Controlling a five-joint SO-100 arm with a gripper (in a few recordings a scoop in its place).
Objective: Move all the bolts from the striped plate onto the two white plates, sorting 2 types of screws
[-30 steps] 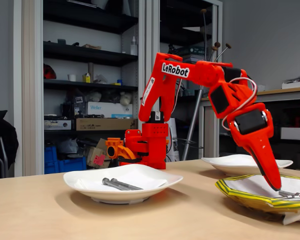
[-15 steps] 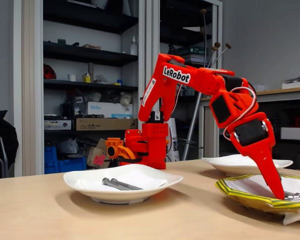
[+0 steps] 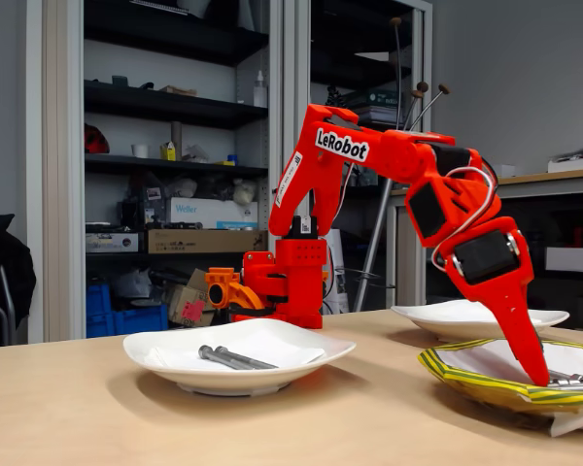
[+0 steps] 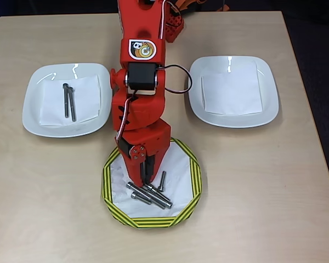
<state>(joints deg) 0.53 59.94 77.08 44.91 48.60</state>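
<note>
**Arm down in the striped plate, reaching for the next bolt**

The striped plate (image 4: 112, 186) sits at the near edge of the tabletop (image 4: 263, 192), midway along it. On its white centre lie the remaining bolts (image 4: 149, 194): a small heap of long ones lying slantwise and touching one another, a shorter one at their lower left, and another short one (image 4: 162, 181) lying apart, just right of the arm's tip. The left white plate (image 4: 33, 109) near the far-left corner already holds two long bolts (image 4: 69, 101) side by side; the right white plate (image 4: 268, 104) holds none.

The fingers (image 4: 147, 174) point down into the striped plate just above the heap. They are closed, but whether on anything I cannot tell; the red body hides the tips from above, and the fixed view shows only one narrow red tip (image 3: 536, 369) at the plate's surface.

The bolts look stiff, smooth and fairly heavy for their size, so they will likely roll or slip. A hold across the middle of the shaft seems safest, and the lone short bolt should be easier to take than one from the heap.

Compared with a second ago, the arm has come lower and the tip has sunk behind the plate's rim toward the bolts; over the last half second it has hardly shifted.
</note>
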